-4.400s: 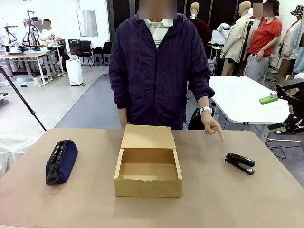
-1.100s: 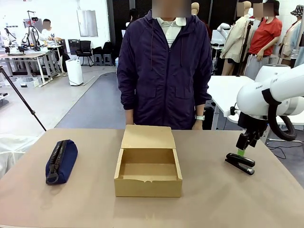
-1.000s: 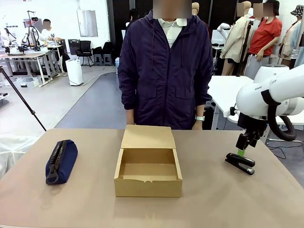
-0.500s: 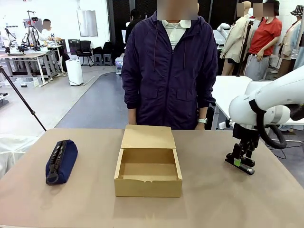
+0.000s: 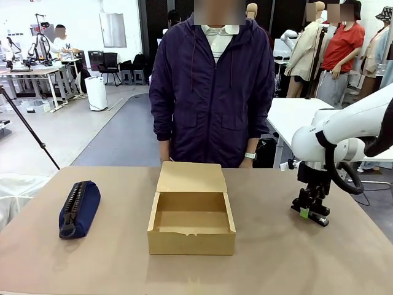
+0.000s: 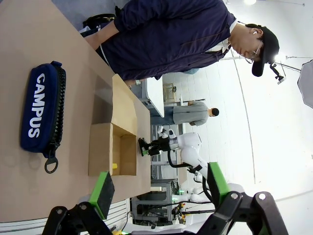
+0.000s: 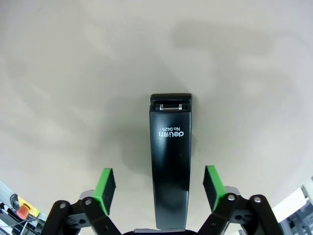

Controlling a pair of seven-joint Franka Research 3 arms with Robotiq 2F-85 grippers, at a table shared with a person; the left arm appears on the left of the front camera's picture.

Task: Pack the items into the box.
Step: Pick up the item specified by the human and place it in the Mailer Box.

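1. The right gripper (image 7: 159, 182) points straight down at the table (image 7: 73, 73). Its jaws are spread. One green pad (image 7: 105, 185) stands on each long side of the stapler (image 7: 170, 161), with a strip of bare table in both gaps. Neither pad touches the stapler.
2. The stapler is black and closed, and lies flat on the table with white print on its top arm. In the front view it sits at 3 o'clock of the box (image 5: 191, 241), well apart from it and near the table's right edge. The right gripper covers its middle part there.
3. The left gripper (image 6: 160, 188) is raised off the table. Its jaws are spread wide and nothing lies between them.
4. The box is brown cardboard, at table centre, with its top open. The lid (image 5: 190, 177) is folded back toward 12 o'clock. In the front view the near wall hides part of the floor. In the left wrist view a small yellow patch (image 6: 114, 166) shows inside, against one wall, and is too small to identify.
5. The pouch (image 5: 78, 208) is navy with a zip. It lies at 9 o'clock of the box, well apart from it, with its long axis running roughly 6 to 12 o'clock. The left wrist view shows the white print "CAMPUS" on it.
6. The person (image 5: 212, 92) stands at 12 o'clock, just beyond the far table edge, in a dark purple zipped jacket. Both arms hang down, and one wrist carries a watch (image 5: 250, 156).
7. Beyond the person, a tripod (image 5: 27, 126) stands at 10 o'clock and a white table (image 5: 307, 123) at 2 o'clock.
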